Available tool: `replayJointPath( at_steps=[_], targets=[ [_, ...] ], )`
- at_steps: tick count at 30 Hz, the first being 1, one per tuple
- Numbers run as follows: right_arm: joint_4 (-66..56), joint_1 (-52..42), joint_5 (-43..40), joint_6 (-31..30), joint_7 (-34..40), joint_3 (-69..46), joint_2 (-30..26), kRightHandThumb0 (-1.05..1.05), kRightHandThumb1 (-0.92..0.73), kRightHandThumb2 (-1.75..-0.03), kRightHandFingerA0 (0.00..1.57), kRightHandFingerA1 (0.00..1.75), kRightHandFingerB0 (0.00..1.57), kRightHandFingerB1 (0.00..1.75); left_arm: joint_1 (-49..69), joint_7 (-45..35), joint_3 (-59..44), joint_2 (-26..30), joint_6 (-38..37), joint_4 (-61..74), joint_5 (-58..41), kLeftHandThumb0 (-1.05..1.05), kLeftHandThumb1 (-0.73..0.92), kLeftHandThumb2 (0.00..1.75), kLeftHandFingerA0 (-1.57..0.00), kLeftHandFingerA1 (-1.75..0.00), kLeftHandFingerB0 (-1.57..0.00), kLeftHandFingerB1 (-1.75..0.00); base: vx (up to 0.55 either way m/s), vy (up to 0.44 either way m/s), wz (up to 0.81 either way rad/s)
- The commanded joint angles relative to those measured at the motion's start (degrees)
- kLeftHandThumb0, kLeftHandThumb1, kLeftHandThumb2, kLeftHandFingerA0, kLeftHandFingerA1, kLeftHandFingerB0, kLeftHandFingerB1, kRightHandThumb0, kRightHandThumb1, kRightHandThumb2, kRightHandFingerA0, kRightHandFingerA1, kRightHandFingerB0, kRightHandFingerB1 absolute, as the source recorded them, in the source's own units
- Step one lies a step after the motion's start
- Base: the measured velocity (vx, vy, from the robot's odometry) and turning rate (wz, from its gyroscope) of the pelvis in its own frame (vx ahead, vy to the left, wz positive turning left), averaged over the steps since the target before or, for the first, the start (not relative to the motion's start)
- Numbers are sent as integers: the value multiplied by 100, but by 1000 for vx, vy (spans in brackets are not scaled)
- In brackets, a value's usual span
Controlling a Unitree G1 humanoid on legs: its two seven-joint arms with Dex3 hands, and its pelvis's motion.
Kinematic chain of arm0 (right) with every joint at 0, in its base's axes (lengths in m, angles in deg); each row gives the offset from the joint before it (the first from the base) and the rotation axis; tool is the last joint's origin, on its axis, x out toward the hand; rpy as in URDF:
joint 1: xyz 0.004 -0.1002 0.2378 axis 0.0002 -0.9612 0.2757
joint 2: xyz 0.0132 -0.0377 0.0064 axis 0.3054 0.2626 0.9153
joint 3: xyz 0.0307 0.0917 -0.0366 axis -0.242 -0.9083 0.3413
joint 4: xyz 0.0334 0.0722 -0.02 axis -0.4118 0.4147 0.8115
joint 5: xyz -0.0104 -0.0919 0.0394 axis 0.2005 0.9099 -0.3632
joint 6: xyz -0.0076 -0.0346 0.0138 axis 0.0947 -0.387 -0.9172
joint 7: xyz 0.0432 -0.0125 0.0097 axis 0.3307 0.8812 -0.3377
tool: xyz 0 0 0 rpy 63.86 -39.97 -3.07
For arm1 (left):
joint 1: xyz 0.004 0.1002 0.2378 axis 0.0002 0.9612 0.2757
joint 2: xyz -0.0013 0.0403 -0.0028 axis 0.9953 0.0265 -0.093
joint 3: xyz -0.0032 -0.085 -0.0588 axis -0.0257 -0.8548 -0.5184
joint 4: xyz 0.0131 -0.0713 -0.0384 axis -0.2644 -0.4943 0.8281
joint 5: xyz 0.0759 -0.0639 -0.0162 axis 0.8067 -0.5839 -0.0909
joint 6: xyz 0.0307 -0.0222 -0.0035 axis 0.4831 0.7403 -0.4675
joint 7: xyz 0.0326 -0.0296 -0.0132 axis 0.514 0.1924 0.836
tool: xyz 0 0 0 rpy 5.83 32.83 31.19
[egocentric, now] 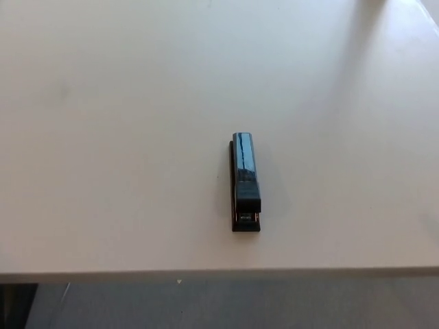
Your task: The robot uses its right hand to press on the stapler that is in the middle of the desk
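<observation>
Neither of the robot's hands shows in the head view, so we cannot tell how either arm is posed, nor whether the fingers are spread or closed; with no hand to measure from, we place things by the desk and the picture instead.

We count one desk and one stapler, and nothing else lies on the surface.

Largest is the broad, pale off-white desk with a smooth matte top (pixel 123 137), which fills nearly the whole view. Its near edge runs straight across the bottom of the picture, and under that edge we see a strip of grey floor (pixel 274 301), with a dark patch at the lower left corner. A soft band of shadow crosses the desk's upper right part.

Smaller is the long, narrow, glossy black stapler (pixel 245 181). We see it lying flat on the desk, slightly right of the picture's middle and nearer the front edge than the far side. Its length runs away from the robot, almost square to the near edge. Its shiny top arm carries a bluish reflection, and at its near end we see the base showing below the arm. Nothing touches it.
</observation>
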Motion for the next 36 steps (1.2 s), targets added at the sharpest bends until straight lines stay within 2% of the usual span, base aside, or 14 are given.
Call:
replayJointPath(
  at_steps=[1, 2, 4, 9, 10, 11, 12, 14, 22, 23, 25, 27, 34, 36],
  targets=[
    [-2820, 858, -808, -1660, 138, 1574, -194, -61, -80, -64, 35, 36, 0, 16, 46, -199, -23, 216, -232, -120, -100, -70, 92, 68, -8, -37, -6, -30, 0, 0, 0],
    [-2814, 1023, -853, -1754, 115, 1727, -160, -68, -65, -93, 32, 51, 0, 19, 48, -195, -77, 181, -233, -110, -166, -77, 67, 106, 0, -45, -7, -41, 0, 0, 0],
    [-2806, 1366, -605, -1943, 51, 2145, -112, -69, -67, -93, 36, 52, 0, 14, 62, -142, -19, 221, -265, -87, -78, -79, 71, 109, 0, -45, -6, -40, 0, 0, 0],
    [-2746, 1860, -208, -2306, 176, 2736, 95, -58, -65, -93, 60, 58, 0, 27, 47, -189, -1, 242, -280, -116, -64, -72, 92, 72, -8, -39, -7, -33, 0, 0, 0],
    [-2588, 2157, 14, -2314, 235, 3000, 295, -46, -81, -66, 84, 48, 12, 22, 44, -205, -2, 238, -275, -112, -71, -71, 92, 71, -7, -39, -7, -33, 0, 0, 0],
    [-2469, 2341, 226, -2286, 304, 3172, 444, -26, -69, -114, 75, 69, 1, 47, 50, -184, -2, 227, -250, -94, -72, -71, 91, 71, -8, -40, -8, -33, 0, 0, 0],
    [-2343, 2515, 549, -2254, 435, 3350, 604, -43, -84, -66, 104, 53, 15, 27, 61, -148, 9, 221, -213, -69, -57, -70, 92, 71, -8, -39, -7, -32, 0, 0, 0],
    [-2091, 2822, 975, -2239, 676, 3624, 888, -38, -83, -66, 124, 64, 19, 28, 56, -158, 34, 244, -215, -67, -26, -72, 92, 72, -8, -39, -6, -31, 0, 0, 0],
    [-889, 3719, 1434, -2196, 686, 4342, 1526, -19, -85, -65, 134, 115, 51, 39, 32, -177, 37, 204, -250, -35, -40, -64, 92, 70, -7, -39, -6, -34, 0, 0, 0],
    [-734, 3878, 1362, -2356, 595, 4445, 1595, -16, -84, -64, 133, 117, 70, 47, 37, -161, 44, 199, -226, 2, -35, -67, 67, 106, 0, -46, -3, -43, 0, 0, 0],
    [-81, 4205, 1425, -2176, 545, 4577, 1784, -13, -79, -66, 129, 118, 94, 91, 26, -191, 48, 207, -230, -9, -42, -67, 92, 69, -7, -38, -7, -33, 0, 0, 0],
    [298, 4410, 1229, -2182, 428, 4579, 1984, -14, -79, -70, 123, 123, 82, 117, 35, -183, 44, 189, -263, -4, -49, -80, 69, 107, -1, -45, -6, -41, 0, 0, 0],
    [1781, 5136, 1563, -2240, 531, 4906, 2530, -13, -79, -72, 115, 138, 72, 129, 7, -164, 88, 138, -280, 43, -37, -67, 68, 109, 0, -47, -3, -43, 0, 0, 0],
    [2465, 5246, 1667, -1726, 422, 4995, 2684, -14, -79, -73, 107, 140, 80, 126, 14, -266, 48, 129, -316, 39, -113, -68, 92, 69, -7, -41, -6, -33, 0, 0, 0]
  ],
)
